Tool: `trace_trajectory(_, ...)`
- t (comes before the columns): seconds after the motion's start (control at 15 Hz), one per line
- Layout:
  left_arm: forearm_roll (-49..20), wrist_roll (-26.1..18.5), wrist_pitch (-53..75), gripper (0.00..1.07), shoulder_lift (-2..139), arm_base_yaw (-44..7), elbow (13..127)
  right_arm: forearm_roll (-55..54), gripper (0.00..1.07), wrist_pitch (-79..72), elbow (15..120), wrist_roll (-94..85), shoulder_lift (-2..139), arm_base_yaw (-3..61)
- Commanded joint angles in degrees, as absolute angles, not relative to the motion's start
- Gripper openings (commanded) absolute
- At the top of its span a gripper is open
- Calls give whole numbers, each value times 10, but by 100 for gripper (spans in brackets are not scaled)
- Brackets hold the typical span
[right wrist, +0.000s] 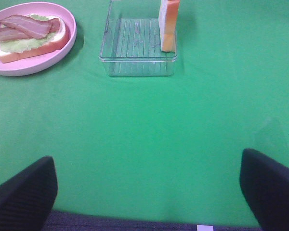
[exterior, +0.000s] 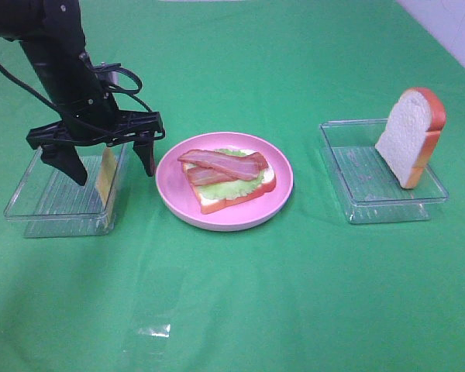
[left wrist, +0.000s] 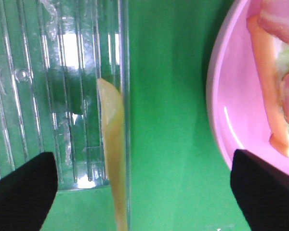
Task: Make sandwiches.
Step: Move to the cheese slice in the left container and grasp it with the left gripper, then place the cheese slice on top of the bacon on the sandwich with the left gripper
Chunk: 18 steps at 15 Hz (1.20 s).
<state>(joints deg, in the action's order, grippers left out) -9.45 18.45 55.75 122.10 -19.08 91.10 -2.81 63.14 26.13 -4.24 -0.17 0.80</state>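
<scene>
On the pink plate (exterior: 217, 221) lies the partly built sandwich (exterior: 229, 177): a bread slice with lettuce and two bacon strips on top. A yellow cheese square (exterior: 106, 174) stands on edge against the right wall of the left clear tray (exterior: 54, 209). My left gripper (exterior: 112, 172) hangs open astride that wall, with the cheese (left wrist: 113, 159) between its fingers (left wrist: 24, 192) and untouched. A second bread slice (exterior: 411, 136) leans upright in the right tray (exterior: 387, 209). My right gripper (right wrist: 147, 192) is open over bare cloth, short of the tray (right wrist: 135, 67) and its bread slice (right wrist: 168, 24).
Green cloth covers the whole table. The plate (left wrist: 221, 110) sits close beside the left tray (left wrist: 38, 96), with a narrow strip of cloth between them. A small scrap of clear plastic (exterior: 153, 330) lies near the front edge.
</scene>
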Motion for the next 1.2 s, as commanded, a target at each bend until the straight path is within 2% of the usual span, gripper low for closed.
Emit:
trace_trajectory(0.07,-87,183,567,68,1223,-191,907,-29,98,629,260,-46,-20,7)
trace_trajectory(0.13,-85,183,569,55,1223,-191,907,-29,98,629,260,-46,-20,7)
trace_trajectory(0.2,-85,183,569,47,1222,-191,907,-29,98,629,260,-46,-20,7)
trace_trajectory(0.4,-85,183,570,8,1221,-191,907,-29,98,629,260,-46,-20,7)
trace_trajectory(0.47,-85,183,570,0,1221,-191,907,-29,98,629,260,-46,-20,7)
trace_trajectory(0.87,-85,183,598,0,1220,-191,922,-29,98,629,260,-46,-20,7)
trace_trajectory(1.2,-85,182,673,0,1220,-191,1020,-29,98,629,260,-46,-20,7)
